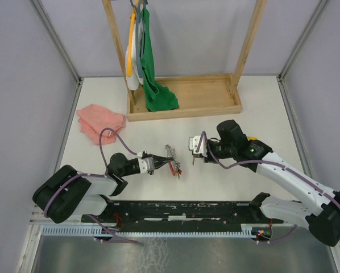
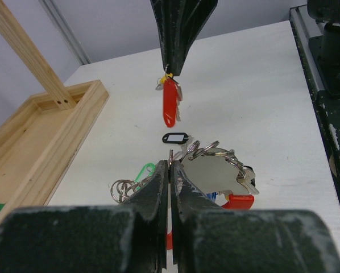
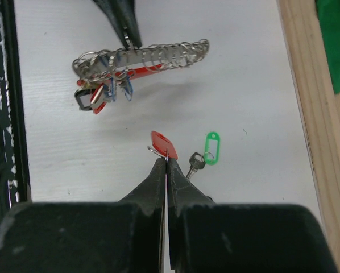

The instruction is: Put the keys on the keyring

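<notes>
While the left end effector (image 2: 170, 165) is clamped on the keyring (image 3: 164, 57), the right end effector (image 3: 166, 162) is pinched shut on a red-tagged key (image 3: 160, 142). The two face each other tip to tip, near but apart. A green-tagged key (image 3: 212, 149) lies on the desk (image 3: 261, 114), just right of the right end effector's tip.
</notes>
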